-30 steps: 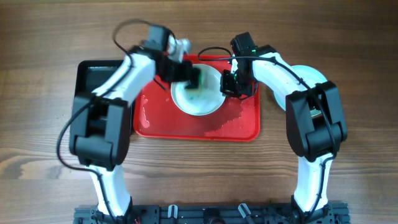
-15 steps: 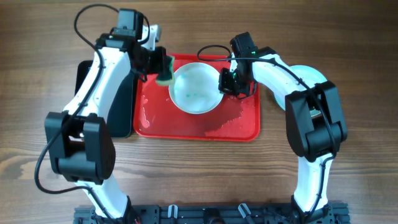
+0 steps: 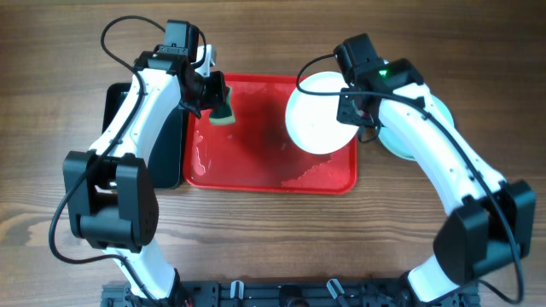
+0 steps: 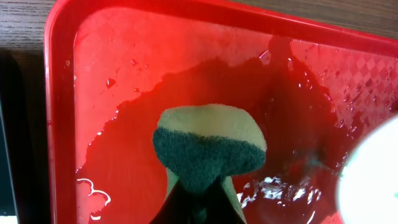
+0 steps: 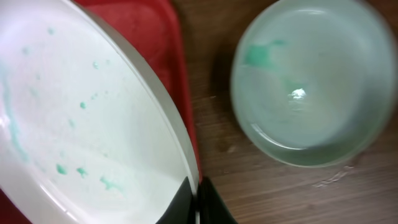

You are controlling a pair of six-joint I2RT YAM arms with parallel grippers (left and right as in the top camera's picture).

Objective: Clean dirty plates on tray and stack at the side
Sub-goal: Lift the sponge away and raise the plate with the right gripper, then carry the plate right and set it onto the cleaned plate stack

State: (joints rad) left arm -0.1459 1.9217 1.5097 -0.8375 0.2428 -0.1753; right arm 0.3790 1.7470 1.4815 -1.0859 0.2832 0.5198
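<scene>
The white plate is held lifted over the right end of the red tray. Its rim is pinched by the right claw, whose jaws are closed narrowly on the plate's edge. In the right wrist view, small teal specks are seen scattered on the plate's face, so it is judged not to be wholly clean. A pale turquoise plate lies on the table just beside the tray's right side, with a teal smear inside it. Whether another plate lies beneath it cannot be told. The left claw is closed on a green sponge, which is held above the wet left part of the tray. A black tray is seen at the red tray's left. The white plate is judged to be stiff and fairly light, but hard-surfaced and probably slick with water, so a one-point hold on the rim may let it swing or slide out. It is best taken at the rim, with the jaws set well over the lip rather than on its very edge, and kept close to level. If it is to be stacked, it should be lowered flat and centred onto the turquoise plate, since a hard plate dropped or knocked edge-on could chip.
</scene>
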